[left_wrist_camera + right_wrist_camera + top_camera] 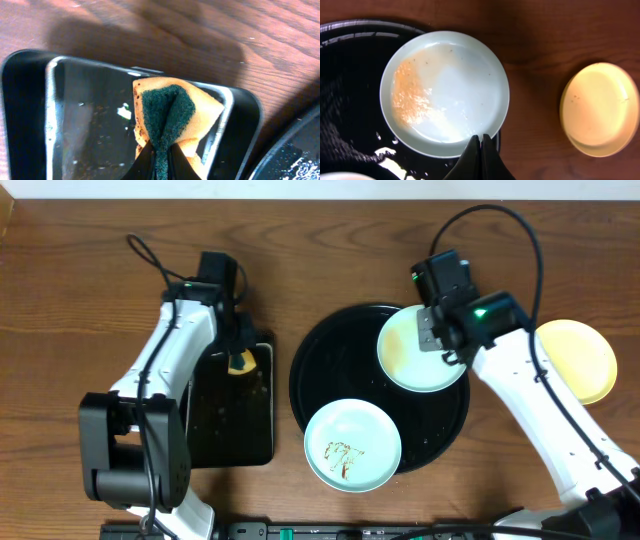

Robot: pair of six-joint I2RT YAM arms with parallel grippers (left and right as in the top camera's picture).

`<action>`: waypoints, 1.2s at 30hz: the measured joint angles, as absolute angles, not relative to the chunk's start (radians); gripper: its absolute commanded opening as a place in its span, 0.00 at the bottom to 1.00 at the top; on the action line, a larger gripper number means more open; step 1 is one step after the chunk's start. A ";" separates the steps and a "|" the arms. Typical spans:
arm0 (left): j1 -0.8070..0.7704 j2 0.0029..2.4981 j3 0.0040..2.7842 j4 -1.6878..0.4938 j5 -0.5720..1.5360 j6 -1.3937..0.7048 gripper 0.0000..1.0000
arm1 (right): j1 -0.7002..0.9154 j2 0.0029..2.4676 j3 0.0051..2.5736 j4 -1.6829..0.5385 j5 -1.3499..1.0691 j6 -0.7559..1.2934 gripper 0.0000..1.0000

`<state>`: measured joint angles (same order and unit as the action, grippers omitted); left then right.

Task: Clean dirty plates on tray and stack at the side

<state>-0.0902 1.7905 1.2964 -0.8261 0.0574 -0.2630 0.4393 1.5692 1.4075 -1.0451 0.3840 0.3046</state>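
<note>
Plates sit in three places overhead: a sauce-smeared mint plate (352,445) at the front edge of the round tray (318,375), a second mint plate (405,355) at its far right rim under the right gripper (432,338), and a yellow plate (575,360) on the table (100,260) beside it. Left wrist: the left gripper (161,150) pinches a folded sponge (167,112) over the small tray (30,100). Right wrist: fingers (490,162) pressed together above the second mint plate.

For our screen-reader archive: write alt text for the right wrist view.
The right gripper hovers closed above a pale mint plate smeared orange on its left side, over the edge of the round black tray. A pale yellow plate sits apart on the wooden tabletop.
</note>
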 measured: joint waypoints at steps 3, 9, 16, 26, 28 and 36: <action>-0.063 1.790 1.296 -0.835 0.070 -0.265 0.07 | 0.476 1.568 1.407 -1.087 0.390 0.328 0.01; -0.056 1.790 1.296 -0.839 0.080 -0.262 0.07 | 0.427 1.569 1.394 -1.130 0.370 0.517 0.51; -0.056 1.790 1.293 -0.839 0.081 -0.252 0.08 | 0.242 1.632 1.323 -1.079 0.266 0.566 0.72; -0.056 1.790 1.290 -0.836 0.083 -0.230 0.08 | 0.206 1.712 1.190 -0.925 0.084 0.577 0.72; -0.056 1.790 1.290 -0.835 0.084 -0.228 0.07 | 0.206 1.712 1.159 -0.890 0.066 0.604 0.72; -0.056 1.790 1.290 -0.834 0.098 -0.217 0.08 | 0.206 1.712 0.987 -0.757 0.025 0.790 0.67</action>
<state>-0.0559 1.7905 1.2896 -0.8341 0.0982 -0.2173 0.2062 1.7119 0.9867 -0.7574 0.0254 0.7902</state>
